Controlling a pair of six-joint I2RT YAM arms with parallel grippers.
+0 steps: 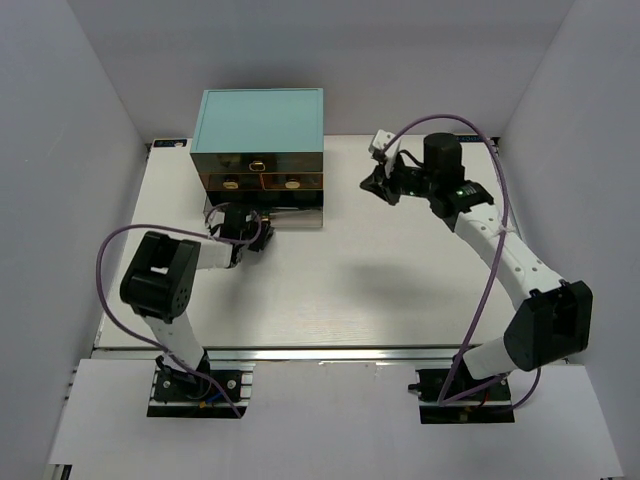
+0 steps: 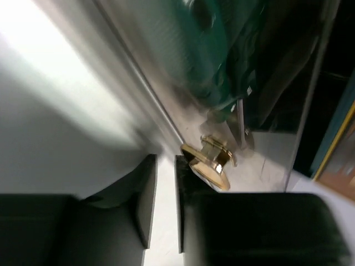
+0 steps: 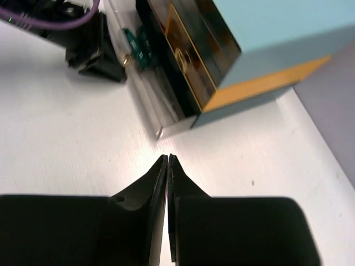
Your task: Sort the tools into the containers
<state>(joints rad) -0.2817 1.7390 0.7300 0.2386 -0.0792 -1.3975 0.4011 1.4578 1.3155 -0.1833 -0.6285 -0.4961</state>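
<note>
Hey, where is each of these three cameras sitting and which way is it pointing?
Top external: above and behind the robot, looking down on the table, the cabinet, left arm and right arm.
Left wrist: low beside the pulled-out drawer, facing its gold knob; left gripper narrowly open.
Right wrist: above the table, facing the cabinet's corner; right gripper shut.
Shared: top and right wrist views both show the cabinet and the left gripper.

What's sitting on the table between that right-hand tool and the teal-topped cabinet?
Nothing: in the right wrist view, only bare white table separates the right tool from the cabinet.
</note>
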